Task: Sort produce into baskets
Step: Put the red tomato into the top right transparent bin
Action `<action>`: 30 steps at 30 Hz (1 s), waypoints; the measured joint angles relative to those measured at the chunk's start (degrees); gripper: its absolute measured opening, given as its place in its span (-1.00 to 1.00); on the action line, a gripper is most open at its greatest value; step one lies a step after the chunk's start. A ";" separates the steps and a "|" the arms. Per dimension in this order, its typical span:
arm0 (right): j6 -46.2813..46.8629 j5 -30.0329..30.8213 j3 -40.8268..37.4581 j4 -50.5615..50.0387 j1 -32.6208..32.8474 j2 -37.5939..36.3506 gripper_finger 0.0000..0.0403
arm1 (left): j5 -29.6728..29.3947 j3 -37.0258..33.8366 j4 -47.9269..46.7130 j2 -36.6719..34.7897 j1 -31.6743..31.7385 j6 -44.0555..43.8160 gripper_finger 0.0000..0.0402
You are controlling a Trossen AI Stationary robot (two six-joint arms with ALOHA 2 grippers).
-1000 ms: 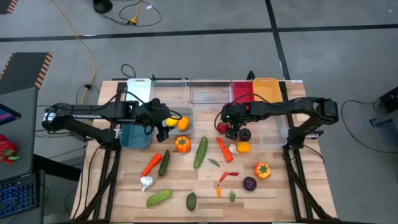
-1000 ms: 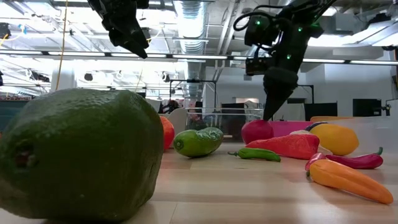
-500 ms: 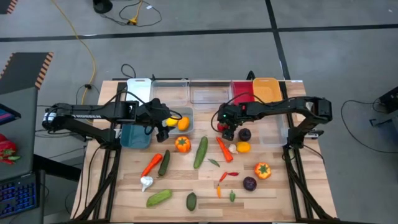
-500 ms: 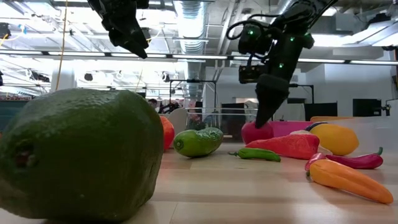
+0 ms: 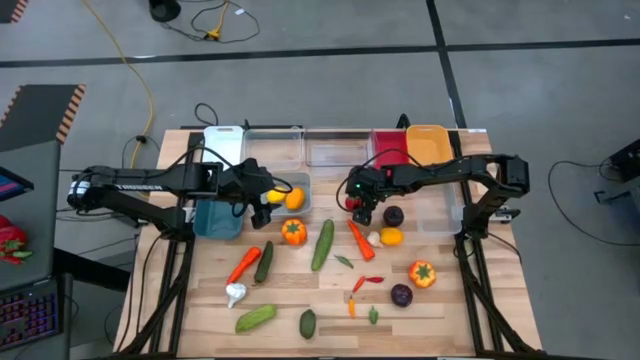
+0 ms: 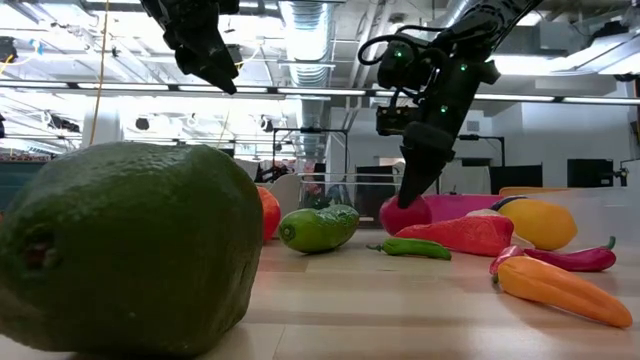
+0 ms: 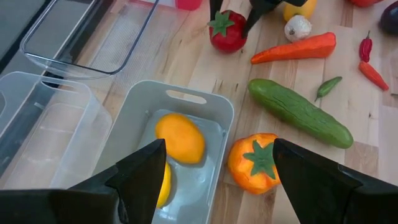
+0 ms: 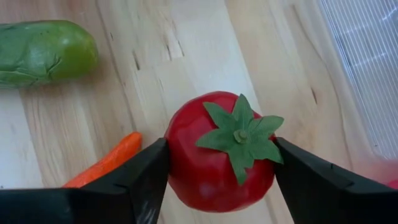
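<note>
A red tomato point(image 8: 221, 155) with a green leafy top sits on the wooden table near the red basket point(image 5: 390, 147). My right gripper point(image 8: 221, 165) has come down over it and is shut on it. My left gripper point(image 7: 217, 149) hangs open above the grey-blue basket point(image 7: 186, 96). That basket holds a yellow lemon point(image 7: 163, 183) and an orange-yellow fruit point(image 7: 179, 137). An orange pepper point(image 7: 254, 163) lies on the table beside the basket. My right gripper pinches the tomato between its two fingers, one finger point(image 8: 149, 174) on each opposite side point(image 8: 177, 155) of its round body. The fingers come from above, slanting down. The tomato stands upright, green top up, with its underside on the table point(image 6: 405, 215).
White point(image 5: 224, 140), two clear point(image 5: 272, 145), red and orange point(image 5: 428, 142) baskets line the far edge; a teal one point(image 5: 217, 218) stands at the left. A cucumber point(image 5: 323, 245), carrot point(image 5: 358, 238), purple ball point(image 5: 394, 215), garlic point(image 5: 374, 239) and other produce lie mid-table.
My right gripper has sunk and shifted toward the table's left, coming down around the red tomato. The tomato has shifted slightly toward the table's left.
</note>
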 joint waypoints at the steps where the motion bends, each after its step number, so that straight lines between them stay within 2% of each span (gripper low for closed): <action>1: 0.04 0.00 -0.02 -0.02 0.00 0.00 0.42 | 0.00 0.00 -0.01 0.00 0.00 0.00 0.41; 13: 0.24 -0.68 -0.39 -0.91 0.07 -2.55 0.40 | 0.00 0.00 -0.01 0.00 0.00 -0.07 0.41; 26: 0.03 -0.32 -0.32 2.04 -1.81 -16.32 0.40 | 0.00 0.00 0.21 0.00 0.00 -0.06 0.41; 30: -1.05 3.82 -0.32 7.28 -4.63 -18.70 0.40 | 0.00 0.00 0.23 0.00 0.00 -0.09 0.41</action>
